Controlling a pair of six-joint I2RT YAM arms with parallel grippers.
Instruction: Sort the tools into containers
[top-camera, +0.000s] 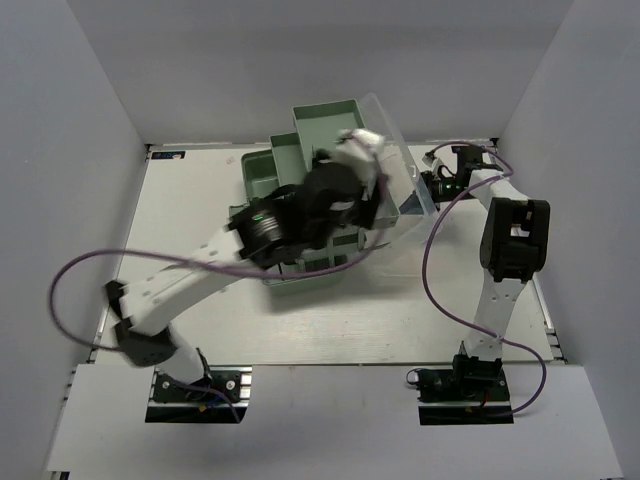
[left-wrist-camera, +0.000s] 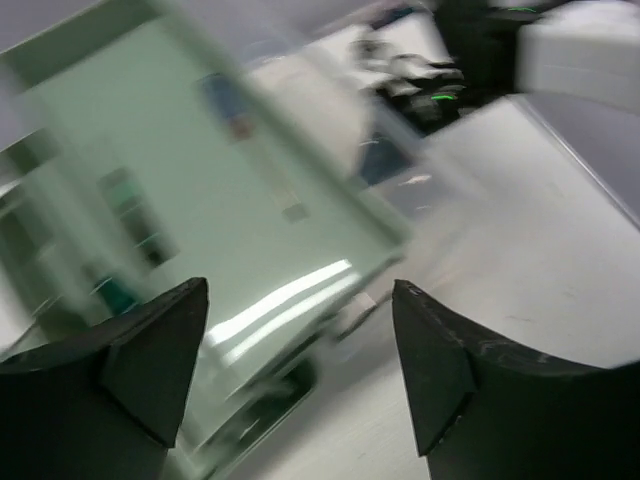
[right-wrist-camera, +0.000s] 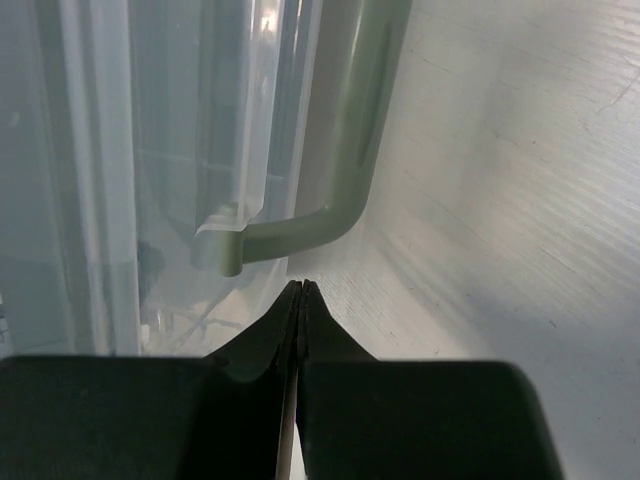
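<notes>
The pale sage-green toolbox (top-camera: 262, 175) stands open mid-table with its trays folded out and its clear lid (top-camera: 402, 160) raised at the right. My left gripper (top-camera: 375, 190) hangs over the box, open and empty. In the blurred left wrist view (left-wrist-camera: 300, 290) it is above a green tray (left-wrist-camera: 250, 200). Blurred green shapes (left-wrist-camera: 135, 210) and a blue one (left-wrist-camera: 228, 100) lie there, and I cannot tell which tools they are. My right gripper (top-camera: 430, 187) is shut and empty. Its tips (right-wrist-camera: 302, 286) are just short of the lid's green handle (right-wrist-camera: 340, 180).
The left arm covers most of the toolbox from above. The clear lid (right-wrist-camera: 150, 150) leans toward the right gripper. Purple cables loop over the table (top-camera: 200, 320) on both sides. White walls close in the table at left, right and back.
</notes>
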